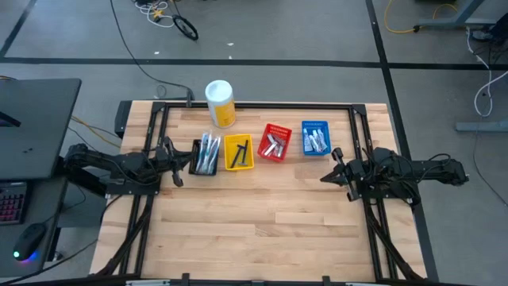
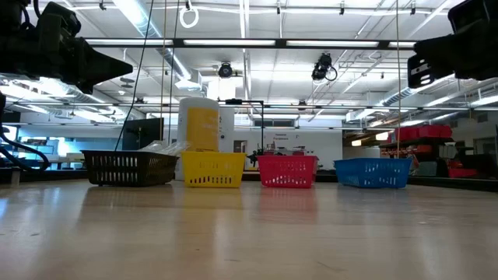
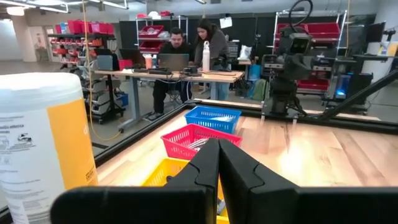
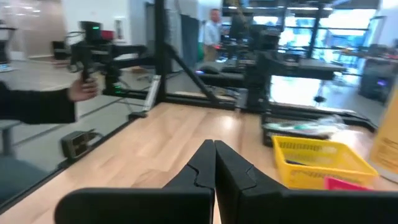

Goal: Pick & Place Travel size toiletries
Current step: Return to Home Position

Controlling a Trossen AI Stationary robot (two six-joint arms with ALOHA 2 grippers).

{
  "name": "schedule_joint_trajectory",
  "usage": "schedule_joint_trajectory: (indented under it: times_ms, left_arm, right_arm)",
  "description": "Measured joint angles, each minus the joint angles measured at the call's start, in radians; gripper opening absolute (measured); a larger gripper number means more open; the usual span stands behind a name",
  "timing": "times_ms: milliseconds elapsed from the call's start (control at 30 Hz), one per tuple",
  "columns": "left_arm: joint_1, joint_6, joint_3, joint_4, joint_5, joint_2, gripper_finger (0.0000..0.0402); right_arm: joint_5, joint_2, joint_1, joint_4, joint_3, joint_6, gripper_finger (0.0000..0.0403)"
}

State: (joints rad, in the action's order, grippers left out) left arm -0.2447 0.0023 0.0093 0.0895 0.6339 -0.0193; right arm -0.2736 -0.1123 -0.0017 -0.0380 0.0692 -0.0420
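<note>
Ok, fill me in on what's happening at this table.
Nothing is being handled right now. The left gripper and the right gripper are both shut and empty, raised over the left and right sides of the table. The toiletries lie in a row of baskets at the back: the black basket, yellow basket, red basket and blue basket. A yellow canister stands behind them.

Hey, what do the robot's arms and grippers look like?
The left arm and right arm are black and jointed. The left gripper and right gripper each carry two black, angular fingers tapering to narrow tips. No markings are visible.
</note>
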Motion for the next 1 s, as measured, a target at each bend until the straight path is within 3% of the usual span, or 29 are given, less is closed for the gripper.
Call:
schedule_joint_trajectory:
  times_ms: [133,333,433,667,867,1000]
  left_arm:
    - [0.000,0.043,0.000,0.001,-0.060,0.000,0.0016]
    - [0.000,0.068,0.000,0.009,-0.130,0.000,0.0016]
    - [0.000,0.067,0.000,0.010,-0.132,0.000,0.0016]
    - [0.000,0.085,0.000,0.012,-0.206,0.000,0.0016]
    - [0.000,0.065,0.000,0.004,-0.358,0.000,0.0016]
    - [0.000,0.062,0.000,0.003,-0.365,0.000,0.0016]
  right_arm:
    - [0.068,0.000,0.000,-0.068,-0.032,-0.008,0.0002]
    - [0.064,-0.003,0.002,-0.135,-0.059,-0.040,0.0002]
    - [0.074,-0.004,0.002,-0.129,-0.059,-0.053,0.0002]
    - [0.206,-0.005,0.002,-0.080,-0.060,0.020,0.0002]
    - [0.213,-0.004,0.002,-0.082,-0.060,0.024,0.0002]
    - [0.213,-0.004,0.002,-0.081,-0.060,0.023,0.0003]
